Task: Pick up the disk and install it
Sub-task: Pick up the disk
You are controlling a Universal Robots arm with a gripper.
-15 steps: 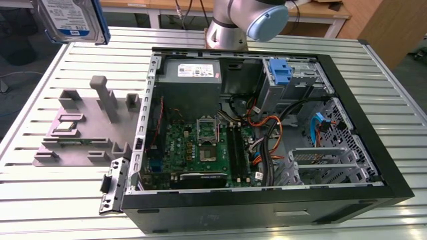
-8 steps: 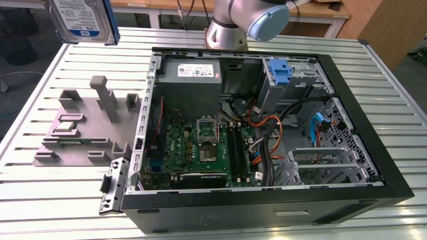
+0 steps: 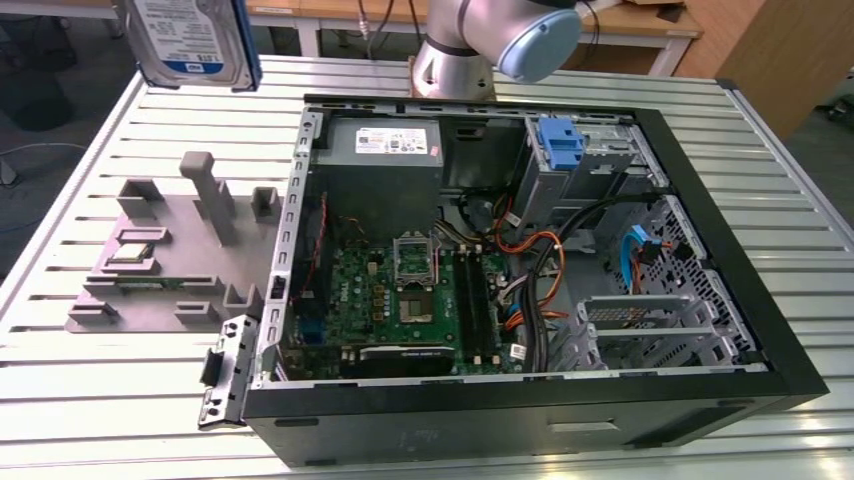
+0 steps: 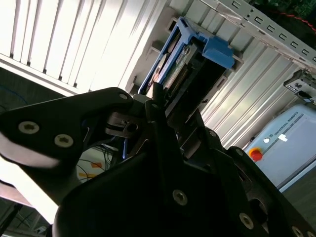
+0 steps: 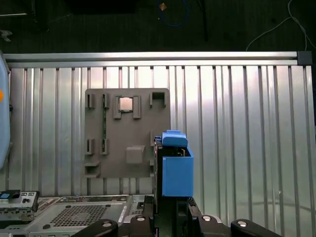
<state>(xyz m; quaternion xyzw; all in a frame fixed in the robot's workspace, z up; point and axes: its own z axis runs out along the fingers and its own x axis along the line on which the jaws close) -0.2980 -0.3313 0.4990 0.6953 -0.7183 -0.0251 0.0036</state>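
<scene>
The disk [image 3: 187,40] is up in the air, label facing the exterior view, well above the worktop [image 3: 107,420]. In both wrist views the end effector [image 4: 157,101] has its fingers closed on the drive's edge, with the blue carrier rails [image 5: 177,173] sticking out just beyond the fingertips. Straight below the end effector, past the disk, lies a grey fixture plate [image 5: 126,133] with upright pegs, flat on the slatted metal. Beside that plate, further from the end effector, sits the open computer case [image 3: 787,350]: motherboard [image 3: 407,300] exposed, grey power supply [image 3: 380,142] at the back, and a bare blue bracket [image 3: 561,140] in the drive bay.
</scene>
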